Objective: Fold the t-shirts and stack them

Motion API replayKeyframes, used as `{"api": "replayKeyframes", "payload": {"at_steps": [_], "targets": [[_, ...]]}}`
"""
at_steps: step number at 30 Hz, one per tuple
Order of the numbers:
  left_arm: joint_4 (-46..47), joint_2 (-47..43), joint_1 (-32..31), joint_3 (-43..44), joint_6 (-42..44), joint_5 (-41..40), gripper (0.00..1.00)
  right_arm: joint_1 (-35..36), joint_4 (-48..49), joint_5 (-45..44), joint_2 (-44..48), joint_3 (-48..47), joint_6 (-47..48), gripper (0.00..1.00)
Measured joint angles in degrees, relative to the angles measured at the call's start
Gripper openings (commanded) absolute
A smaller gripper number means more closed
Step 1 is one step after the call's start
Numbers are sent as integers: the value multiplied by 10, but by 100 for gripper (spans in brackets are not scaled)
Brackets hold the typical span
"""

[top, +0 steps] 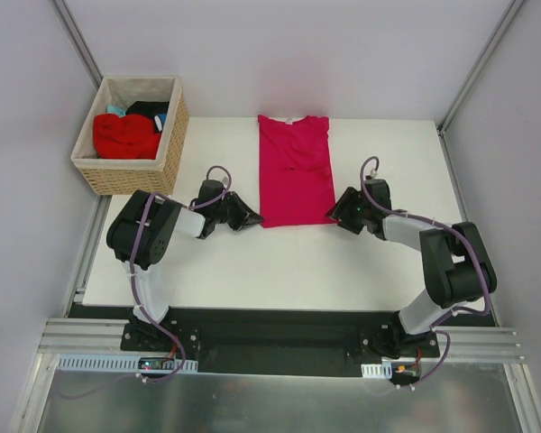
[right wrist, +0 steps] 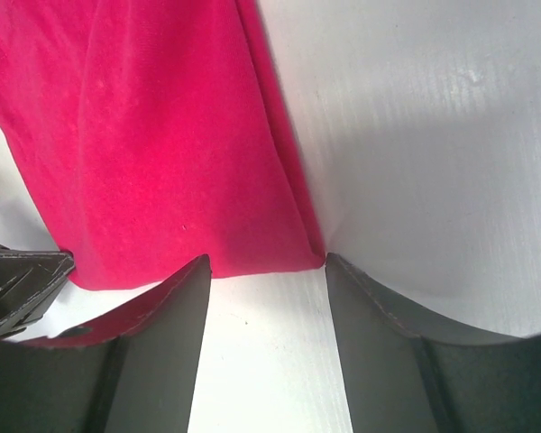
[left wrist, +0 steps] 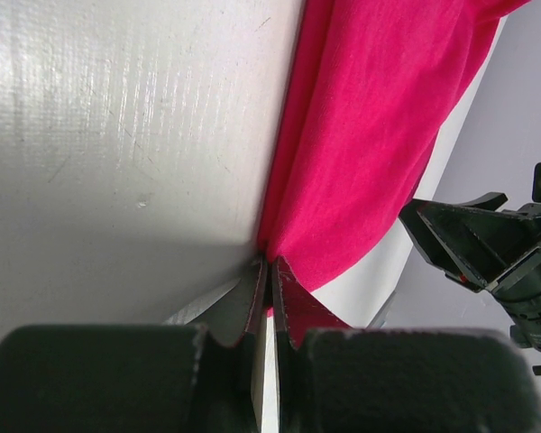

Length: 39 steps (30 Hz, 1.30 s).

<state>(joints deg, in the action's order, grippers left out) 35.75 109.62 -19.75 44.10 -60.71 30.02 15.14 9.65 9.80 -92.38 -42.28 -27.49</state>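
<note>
Looking down from above, I see the crimson-pink t-shirt [top: 295, 171] lying flat in the middle of the table [top: 252, 271]. It is folded into a narrow strip whose long axis runs near to far, with the collar at the far edge. The left end effector [top: 250, 216] sits at its near-left hem corner and the right end effector [top: 341, 215] at the near-right one. Both forearms reach low and inward, about equally close. The wicker basket [top: 131, 178] at the far left holds the other t-shirts [top: 126, 135], red, black and teal.

From the left wrist, the jaws are closed tight and the hem corner runs right into their tips, so I judge it pinched.

From the right wrist, the fingers [right wrist: 167, 343] stand apart with the corner at the gap between their tips, gripping nothing. Folding the hem towards the collar, I'd say, needs this side clamped first.
</note>
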Motion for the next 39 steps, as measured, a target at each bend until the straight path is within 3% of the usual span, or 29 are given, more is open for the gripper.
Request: {"api": "replayKeyframes", "payload": {"at_steps": [25,31,33,39], "targets": [[0,-1,15,-5,0,12,0,25,9,-27,-37,-33,5,47],[0,-1,19,-6,0,13,0,36,19,-31,-48,-36,0,23],[1,-1,19,-6,0,13,0,35,17,-33,-50,-35,-2,2],[4,-1,19,-8,0,13,0,36,11,-36,-52,-34,-6,1]]}}
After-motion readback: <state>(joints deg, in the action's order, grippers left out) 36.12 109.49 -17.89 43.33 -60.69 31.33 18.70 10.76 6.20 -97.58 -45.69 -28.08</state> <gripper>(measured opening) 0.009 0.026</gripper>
